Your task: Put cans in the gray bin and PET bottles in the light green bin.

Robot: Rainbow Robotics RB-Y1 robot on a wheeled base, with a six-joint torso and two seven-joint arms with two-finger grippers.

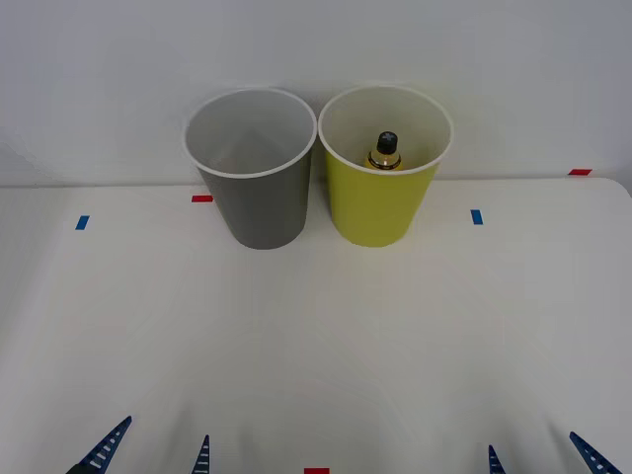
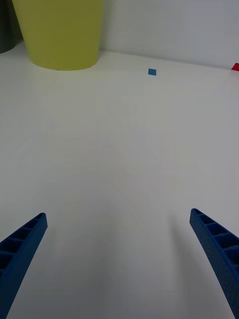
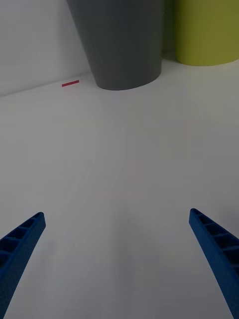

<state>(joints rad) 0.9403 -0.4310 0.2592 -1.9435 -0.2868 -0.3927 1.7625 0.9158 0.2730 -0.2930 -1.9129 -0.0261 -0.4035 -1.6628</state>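
The gray bin (image 1: pixel 259 202) and the light green bin (image 1: pixel 380 202) stand side by side at the back of the white table. A PET bottle (image 1: pixel 386 151) stands inside the light green bin; its black cap and gold shoulder show above the near rim. The gray bin's white inside looks bare. No cans are in view. My left gripper (image 1: pixel 153 452) rests open at the table's near left edge, and my right gripper (image 1: pixel 543 456) rests open at the near right edge, both holding nothing. The wrist views show the gray bin (image 3: pixel 124 45) and the light green bin (image 2: pixel 62 32) far ahead.
Small blue tape marks (image 1: pixel 82 222) (image 1: pixel 477 216) and red tape marks (image 1: pixel 202 198) (image 1: pixel 580 172) dot the table near the back. Another red mark (image 1: pixel 316 471) lies at the near edge. A white wall stands behind the bins.
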